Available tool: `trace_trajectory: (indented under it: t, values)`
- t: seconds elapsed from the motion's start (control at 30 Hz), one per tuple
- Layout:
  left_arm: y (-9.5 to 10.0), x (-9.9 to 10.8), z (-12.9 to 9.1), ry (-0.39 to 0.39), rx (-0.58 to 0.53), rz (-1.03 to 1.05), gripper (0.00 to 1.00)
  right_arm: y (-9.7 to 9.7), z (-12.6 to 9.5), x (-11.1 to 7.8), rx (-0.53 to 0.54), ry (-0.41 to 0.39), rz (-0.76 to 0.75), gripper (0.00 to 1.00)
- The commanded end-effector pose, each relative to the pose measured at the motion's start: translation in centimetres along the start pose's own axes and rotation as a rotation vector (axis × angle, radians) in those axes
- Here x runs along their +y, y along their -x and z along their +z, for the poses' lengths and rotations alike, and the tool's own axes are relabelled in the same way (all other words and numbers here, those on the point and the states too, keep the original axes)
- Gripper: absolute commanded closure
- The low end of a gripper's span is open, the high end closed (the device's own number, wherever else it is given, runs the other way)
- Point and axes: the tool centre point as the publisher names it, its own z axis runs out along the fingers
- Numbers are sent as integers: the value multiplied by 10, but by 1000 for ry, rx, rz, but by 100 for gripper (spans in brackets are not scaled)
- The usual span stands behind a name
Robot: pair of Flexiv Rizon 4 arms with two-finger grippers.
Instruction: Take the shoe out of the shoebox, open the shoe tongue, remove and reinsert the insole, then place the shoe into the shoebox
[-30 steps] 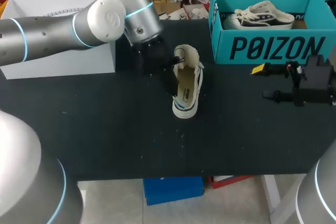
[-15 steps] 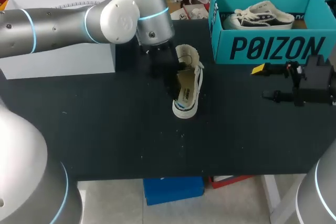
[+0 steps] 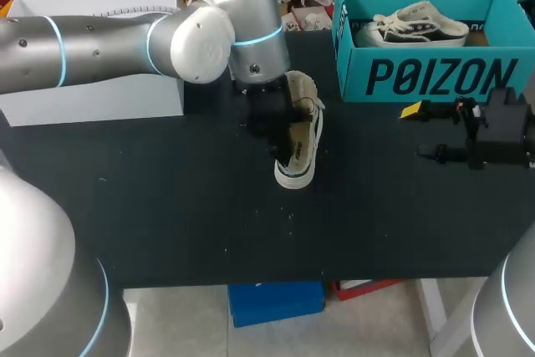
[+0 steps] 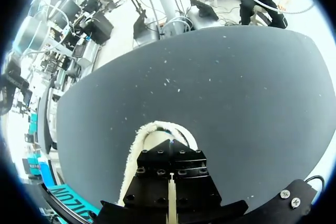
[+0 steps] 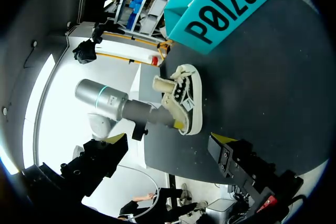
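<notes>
Your left hand [image 3: 274, 123] is mostly hidden at centre frame, but in its own wrist view the fingers are shut. The shoe [image 3: 298, 146] sits right against it on the black worktop [image 3: 167, 206], heel toward the lower edge: cream canvas, white sole. Your right hand [image 3: 420, 131], far right, is spread wide and holds nothing.

The left arm [image 3: 125, 39] reaches past the middle, its wrist turned downward and the left gripper [image 3: 276, 127] low. The right gripper [image 3: 422, 131] hovers level, with its fingers [image 3: 410, 110] spread wide.
</notes>
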Motion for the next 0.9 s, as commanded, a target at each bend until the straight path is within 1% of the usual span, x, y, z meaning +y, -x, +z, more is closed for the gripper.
trace_trajectory:
  t: [0.03,0.1,0.27,0.37,0.6,0.73,0.8,0.9]
  values:
    - [2,0,8,0,6,-1,100,0,0,0,-2,0,1,0]
    - [-1,-1,11,-3,6,-5,100,0,0,0,-2,0,1,0]
    - [-5,3,20,-6,12,-20,100,0,0,0,-2,0,1,0]
    - [-7,8,23,29,26,-34,100,0,0,0,-2,0,1,0]
    - [-4,9,21,57,40,-29,100,0,0,0,-2,0,1,0]
    - [0,6,11,63,16,-19,100,0,0,0,-2,0,1,0]
    - [2,2,2,65,4,-11,100,0,0,0,-2,0,1,0]
    - [4,-3,-13,88,-22,-8,100,0,0,0,-2,0,1,0]
